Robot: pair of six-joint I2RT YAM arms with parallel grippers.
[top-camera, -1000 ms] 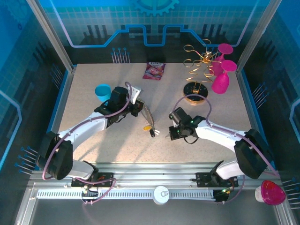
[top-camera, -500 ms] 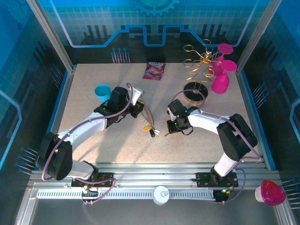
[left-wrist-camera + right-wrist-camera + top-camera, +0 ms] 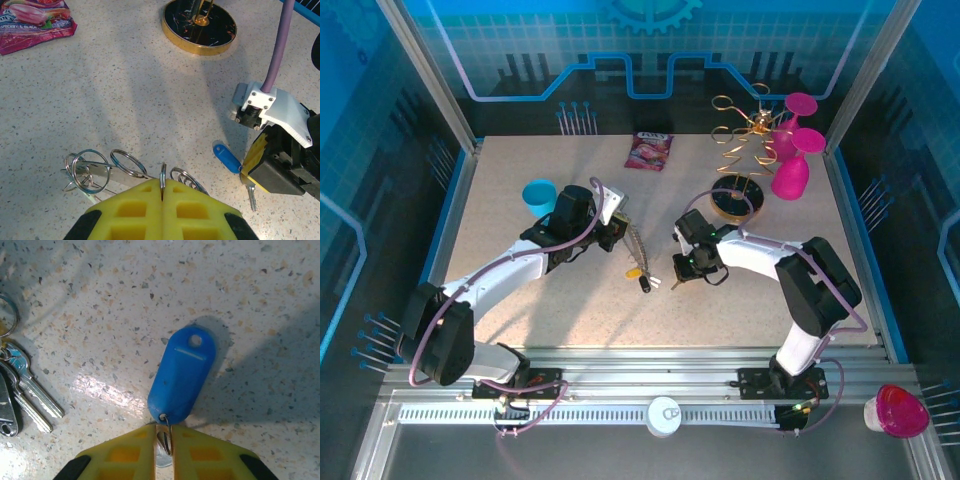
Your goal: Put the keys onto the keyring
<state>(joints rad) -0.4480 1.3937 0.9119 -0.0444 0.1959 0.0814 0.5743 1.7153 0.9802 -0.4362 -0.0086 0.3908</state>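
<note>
I see the left claw (image 3: 162, 184) clenched on the keyring (image 3: 127, 163), with a thin metal loop pinched edge-on between its yellow fingers (image 3: 135, 210). From its wrist camera, more silver loops of the keyring fan out just ahead of the fingers and hang above the speckled desk (image 3: 560, 300).

From above, the keyring trails from that claw toward the near edge. It ends at a small bunch of keys (image 3: 640, 277) lying mid-desk between the two arms.

My right claw (image 3: 162, 432) is low over the desk, just right of that bunch. Its yellow fingers stand close on either side of a small metal piece at the end of a blue tag (image 3: 182, 370). A narrow gap shows between them, and I cannot tell whether they are pinching the metal. The tag lies flat on the desk, its holed end pointing away from the claw. Two silver keys and a dark one lie at the left edge of this view, apart from the tag.

Toward the far edge sit a gold wire rack (image 3: 738, 150) on a black round base, two pink goblets (image 3: 790, 165), a pink packet (image 3: 650, 150) and a blue cup (image 3: 539, 194).
</note>
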